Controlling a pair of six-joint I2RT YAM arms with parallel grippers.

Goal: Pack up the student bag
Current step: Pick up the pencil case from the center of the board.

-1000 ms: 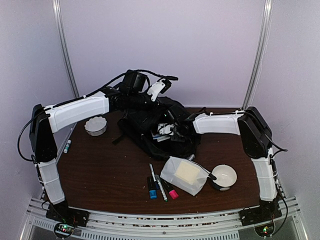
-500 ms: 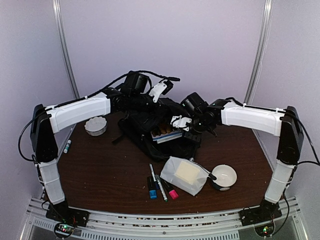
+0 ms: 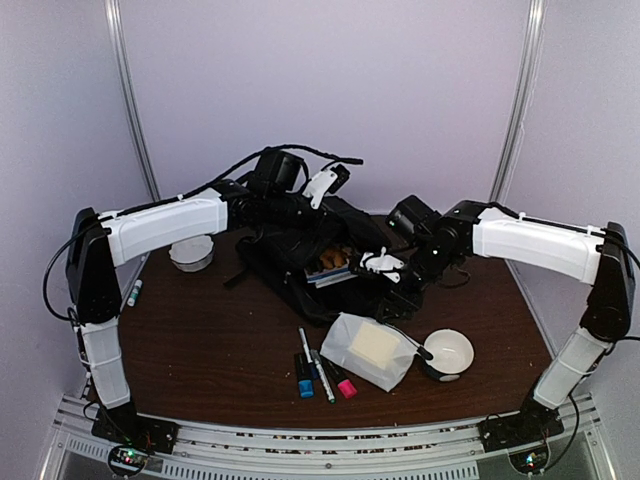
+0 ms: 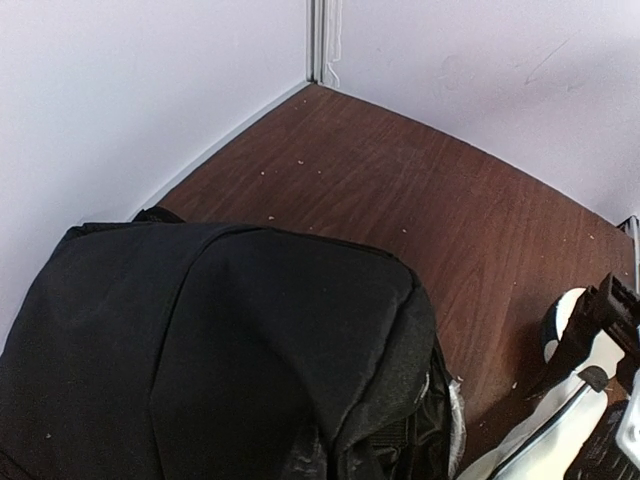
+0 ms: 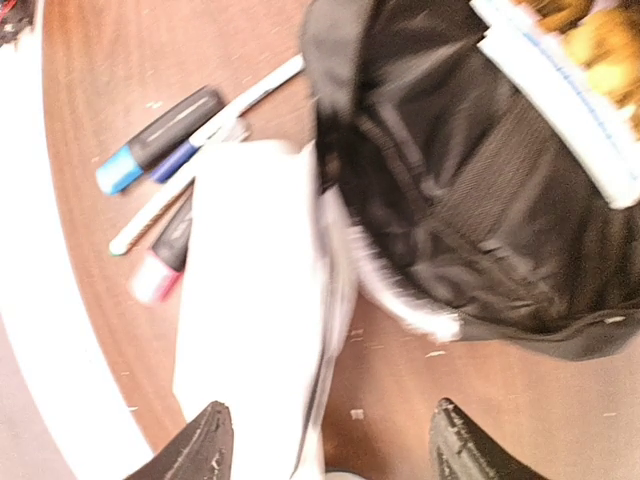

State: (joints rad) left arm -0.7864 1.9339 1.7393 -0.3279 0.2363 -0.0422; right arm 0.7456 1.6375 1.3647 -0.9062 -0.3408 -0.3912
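**Grippers at student bag (image 3: 290, 255)**

The right gripper (image 5: 328, 440) hung with jaws apart and empty above the bag's near rim and a white pouch (image 5: 250, 300). The left gripper (image 3: 322, 183) sat closed at the bag's far top edge. The bag lay mid-table, toward the back.

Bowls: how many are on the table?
2. The left bowl sits at the left of the table, partly under the left arm; the right bowl is near the front right, beside the white pouch. The black bag could hide more.
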